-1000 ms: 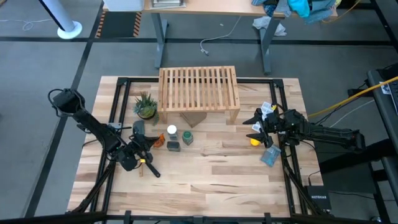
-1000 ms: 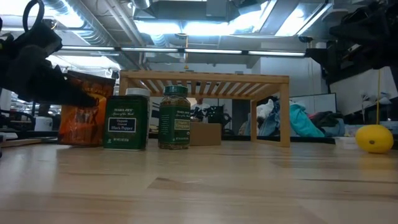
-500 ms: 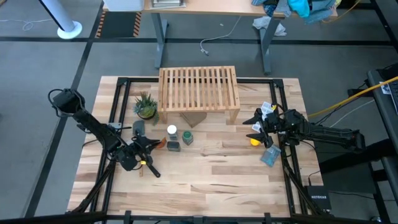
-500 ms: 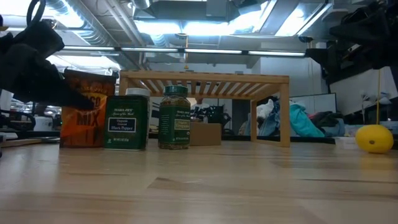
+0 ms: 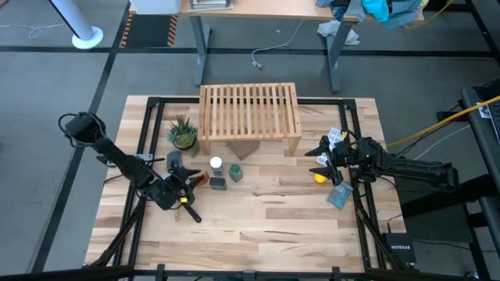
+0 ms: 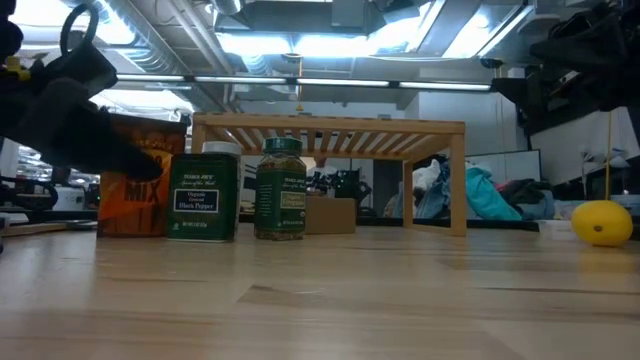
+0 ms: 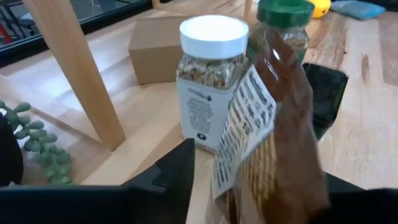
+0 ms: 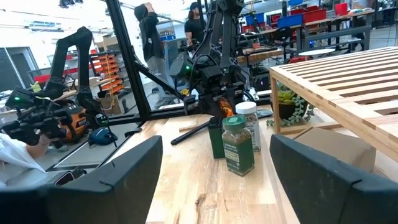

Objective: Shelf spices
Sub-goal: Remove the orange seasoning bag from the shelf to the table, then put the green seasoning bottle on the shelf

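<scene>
The left gripper (image 5: pixel 187 180), jaws parted around the amber-orange pouch (image 5: pixel 200 179), stands at 7 o'clock of the shelf (image 5: pixel 250 109). The pouch rests on the table (image 5: pixel 258 218). The right gripper (image 5: pixel 319 153), jaws open and empty, waits at 4 o'clock.

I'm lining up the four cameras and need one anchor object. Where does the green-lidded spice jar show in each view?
High view: green-lidded jar in front of the shelf, just right of the white-capped jar.
Low view: at centre-left, right of the dark tin.
Left wrist view: its lid shows at the top, behind the amber-orange pouch.
Right wrist view: at the centre.
Shared landmark: the white-capped jar beside it.
</scene>
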### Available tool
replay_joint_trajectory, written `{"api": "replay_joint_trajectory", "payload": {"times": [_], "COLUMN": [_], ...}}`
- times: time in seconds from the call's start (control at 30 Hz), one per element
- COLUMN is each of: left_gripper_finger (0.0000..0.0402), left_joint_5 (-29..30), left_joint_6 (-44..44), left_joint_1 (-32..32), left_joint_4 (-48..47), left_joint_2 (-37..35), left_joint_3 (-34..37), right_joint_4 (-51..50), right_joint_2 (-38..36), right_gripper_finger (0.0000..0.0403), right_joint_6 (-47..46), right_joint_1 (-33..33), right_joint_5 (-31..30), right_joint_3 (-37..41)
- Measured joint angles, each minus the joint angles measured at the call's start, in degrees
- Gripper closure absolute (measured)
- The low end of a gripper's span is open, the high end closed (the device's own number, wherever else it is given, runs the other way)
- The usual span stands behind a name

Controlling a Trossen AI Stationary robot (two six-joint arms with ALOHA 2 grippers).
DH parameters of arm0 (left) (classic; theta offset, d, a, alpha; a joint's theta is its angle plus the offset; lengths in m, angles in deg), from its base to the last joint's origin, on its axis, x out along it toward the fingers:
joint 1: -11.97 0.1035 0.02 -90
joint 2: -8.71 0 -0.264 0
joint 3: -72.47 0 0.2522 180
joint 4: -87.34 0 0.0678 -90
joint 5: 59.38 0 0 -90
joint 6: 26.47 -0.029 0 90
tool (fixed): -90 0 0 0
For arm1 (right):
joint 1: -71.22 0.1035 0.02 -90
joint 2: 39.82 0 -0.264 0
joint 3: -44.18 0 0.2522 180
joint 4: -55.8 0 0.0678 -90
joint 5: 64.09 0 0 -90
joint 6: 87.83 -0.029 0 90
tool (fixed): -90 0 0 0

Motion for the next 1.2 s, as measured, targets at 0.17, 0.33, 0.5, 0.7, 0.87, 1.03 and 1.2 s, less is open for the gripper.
{"api": "replay_joint_trajectory", "payload": {"times": [0.17,0.33,0.5,0.7,0.87,1.03,1.2], "left_gripper_finger": [0.0224,0.0222,0.0221,0.0221,0.0221,0.0221,0.0221], "left_joint_5": [0.02,0.07,2.34,4.22,4.33,6.08,9.02], "left_joint_6": [-6.14,-13.31,-19.01,-27.15,-39.62,-56.61,-68.58], "left_joint_1": [0.96,0.98,0.98,0.98,0.98,0.96,0.98], "left_joint_4": [4.57,10.49,13.53,14.89,14.89,14.98,14.47], "left_joint_2": [0.00,-0.02,-0.73,-5.00,-12.41,-22.64,-35.11], "left_joint_3": [0.00,-0.06,-0.11,-0.54,-1.96,-3.37,-3.44], "right_joint_4": [0.01,0.01,-0.02,-0.02,-0.06,-0.21,-0.72], "right_joint_2": [0.00,0.00,0.00,0.00,0.00,-0.01,0.00], "right_gripper_finger": [0.0100,0.0100,0.0100,0.0100,0.0100,0.0100,0.0100], "right_joint_6": [0.00,-0.02,-0.02,-0.02,-0.02,-0.02,-0.04], "right_joint_1": [0.01,0.02,0.00,0.00,0.01,0.00,0.02], "right_joint_5": [0.00,0.00,0.00,0.00,0.00,0.10,1.71], "right_joint_3": [0.00,0.00,0.00,0.00,0.00,0.00,0.00]}}
